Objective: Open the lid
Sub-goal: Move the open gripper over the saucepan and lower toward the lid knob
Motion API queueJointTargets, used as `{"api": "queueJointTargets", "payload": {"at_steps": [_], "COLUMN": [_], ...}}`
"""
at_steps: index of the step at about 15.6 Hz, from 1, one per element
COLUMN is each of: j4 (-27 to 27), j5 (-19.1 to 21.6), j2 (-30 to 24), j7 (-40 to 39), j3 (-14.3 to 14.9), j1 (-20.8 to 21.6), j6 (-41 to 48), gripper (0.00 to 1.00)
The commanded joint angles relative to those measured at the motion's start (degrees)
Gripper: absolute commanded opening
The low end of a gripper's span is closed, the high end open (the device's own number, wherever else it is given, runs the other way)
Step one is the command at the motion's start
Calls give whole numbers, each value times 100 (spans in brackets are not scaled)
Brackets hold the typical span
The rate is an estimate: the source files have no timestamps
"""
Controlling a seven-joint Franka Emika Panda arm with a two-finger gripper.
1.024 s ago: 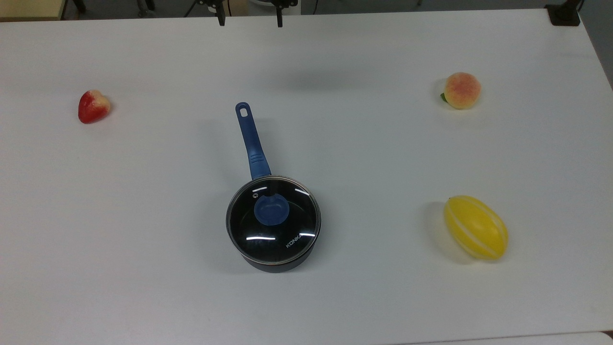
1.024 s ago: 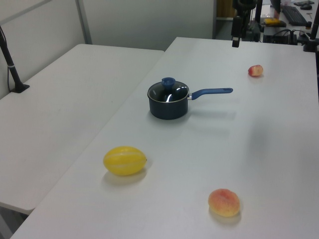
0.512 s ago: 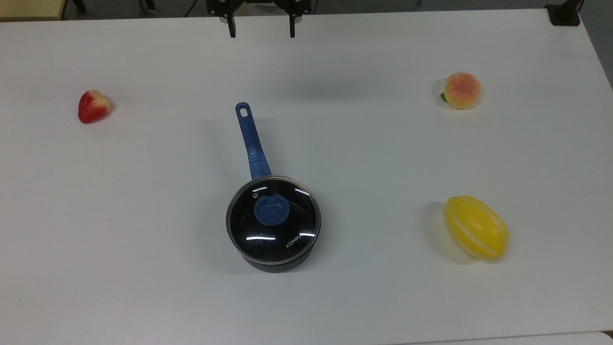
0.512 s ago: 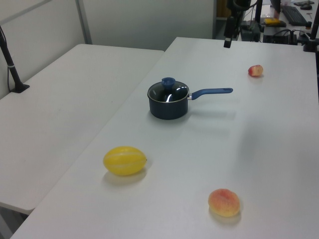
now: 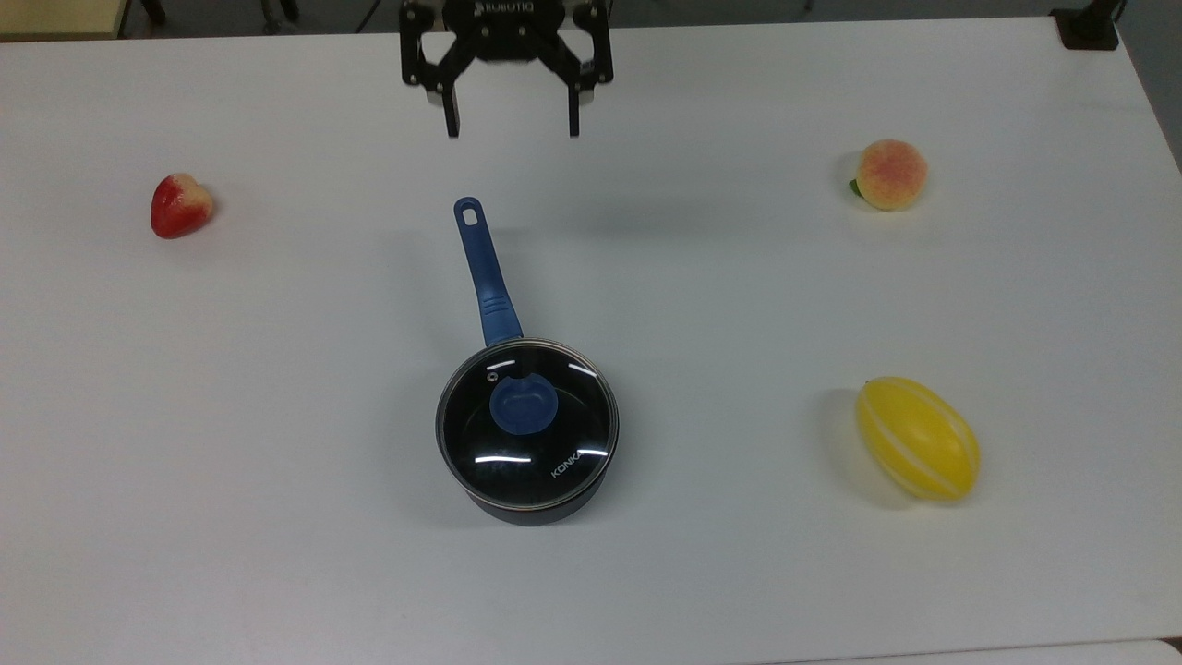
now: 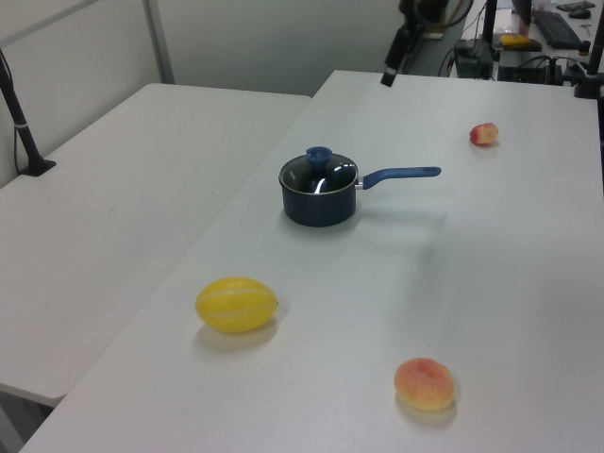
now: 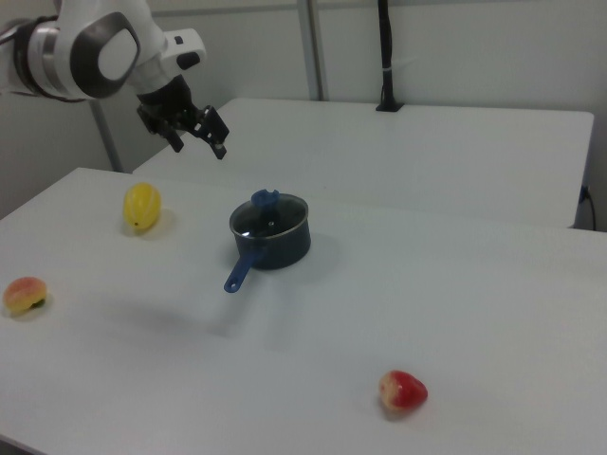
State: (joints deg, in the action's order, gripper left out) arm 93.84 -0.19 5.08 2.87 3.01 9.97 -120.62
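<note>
Advanced further over the desk (image 5: 277,517) than half a second ago, when little more than two finger tips poked in at the top view's upper edge; now the whole gripper (image 5: 511,127) in sight there, fingers (image 5: 452,118) spread wide with nothing between them. Still high in the air, as the left view and right view make plain, and tilted rather than pointing straight down.

Nothing else shifted. Lid (image 5: 526,423) seated flat on the black saucepan (image 5: 540,511), well ahead of the fingers and below them, its blue knob (image 5: 524,405) upright at the centre. Blue handle (image 5: 486,274) reaching back toward the fingers, its end nearest them but clear of them. Strawberry (image 5: 180,204), peach (image 5: 890,174) and yellow melon (image 5: 917,438) lying far off to either side, out of the path.

By the look of it, an approach only: no contact yet, lid not opened. Remaining, probably: travel on over the knob, descend, close on it, lift.
</note>
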Motion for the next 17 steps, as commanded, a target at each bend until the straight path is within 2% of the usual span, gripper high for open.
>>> {"api": "queueJointTargets", "payload": {"at_steps": [1,3,6,7,9,13,17], "j4": [-32,-41,-76,-250,-454,-480,-849], "j5": [-244,-367,-893,-1017,-1254,-1650,-2282], "j2": [370,616,1064,1239,1574,1935,2357], "j7": [161,318,836,1072,1469,1988,2620], "j3": [33,33,33,33,33,33,24], "j1": [31,40,40,66,66,75,110], "j6": [-724,-1147,-1665,-1841,-1922,-2440,-2493], "gripper": [100,100,100,100,100,100,100]}}
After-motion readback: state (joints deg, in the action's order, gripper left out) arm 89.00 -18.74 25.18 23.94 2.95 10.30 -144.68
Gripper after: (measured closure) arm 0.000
